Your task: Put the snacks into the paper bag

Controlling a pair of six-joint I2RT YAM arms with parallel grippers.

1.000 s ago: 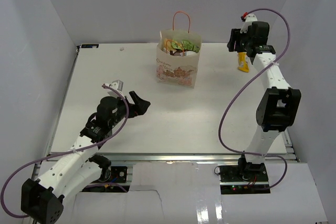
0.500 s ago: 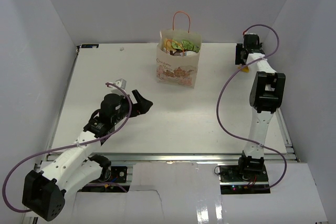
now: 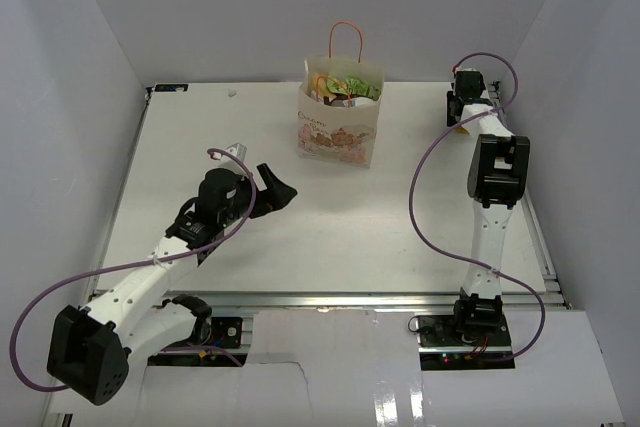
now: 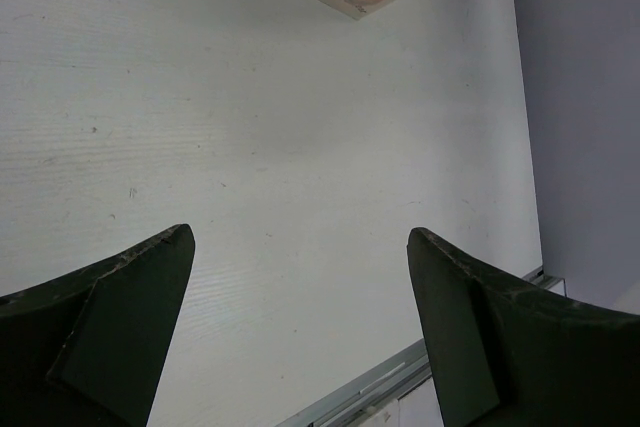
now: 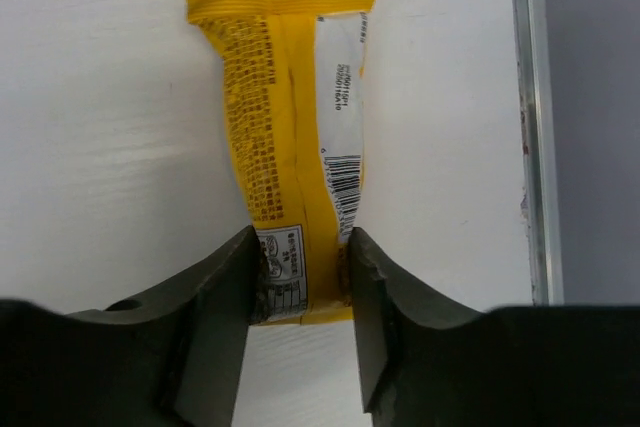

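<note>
The yellow pouch lies flat at the far right of the table, close to its right edge rail and well apart from the paper bag, which stands upright at the far middle; the right gripper has its jaws about half-closed against the two long edges of the pouch's near end, which looks slightly pinched between them, so I judge it gripped; since only that end is held, the rest will likely dangle, so a straight lift off the table before swinging left seems wise; the bag already shows other snacks near its rim, so the pouch should come in high, clear of the orange handle, and be let go over the open top; the left gripper hangs wide open and empty over bare table nearer than the bag, and is best kept out of the way.
</note>
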